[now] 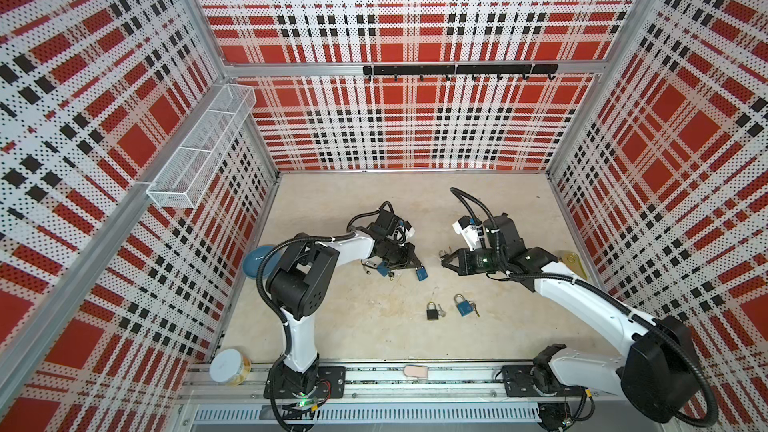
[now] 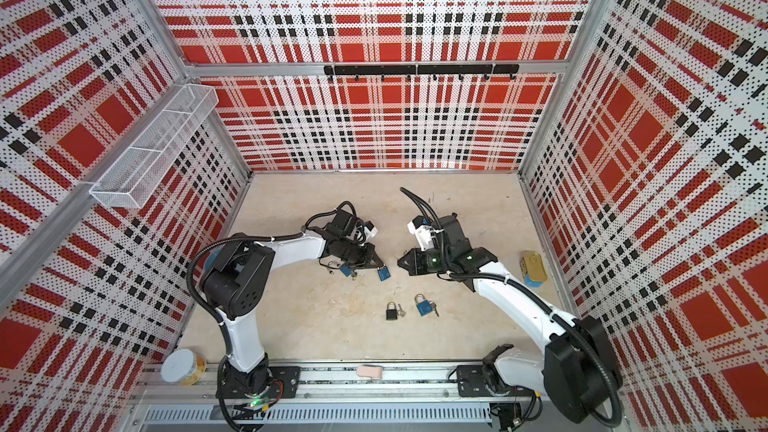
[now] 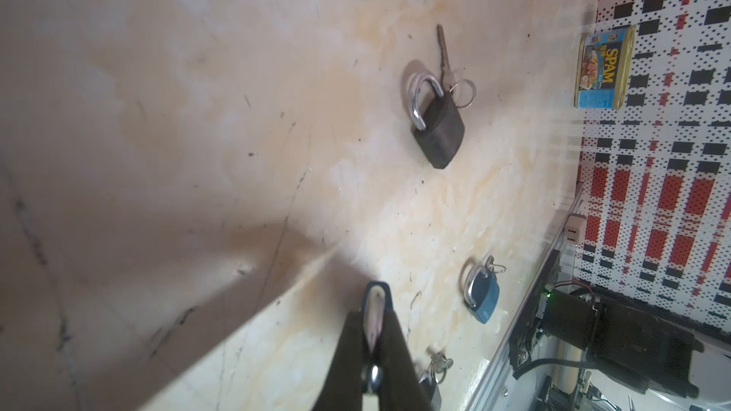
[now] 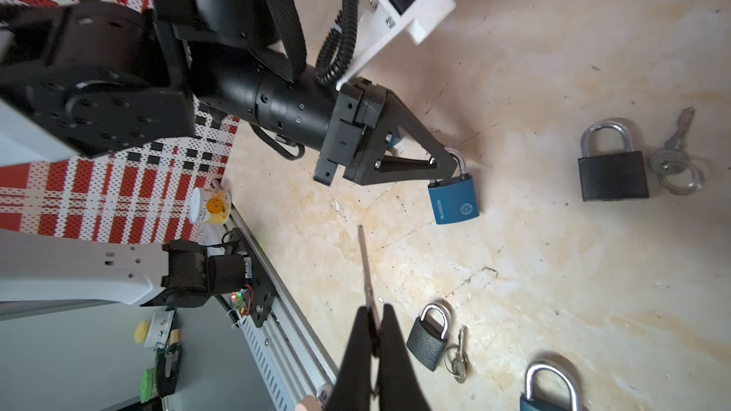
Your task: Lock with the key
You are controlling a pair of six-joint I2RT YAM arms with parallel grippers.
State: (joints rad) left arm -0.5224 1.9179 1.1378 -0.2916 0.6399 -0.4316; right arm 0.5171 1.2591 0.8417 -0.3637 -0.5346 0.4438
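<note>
Padlock in left gripper, bare tabletop between it and key

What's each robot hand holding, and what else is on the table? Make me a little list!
left hand: shut on the shackle of a blue padlock
right hand: shut on a key, blade sticking out
loose on table: black padlock and second blue padlock, keys beside each
also there: Spam tin
</note>
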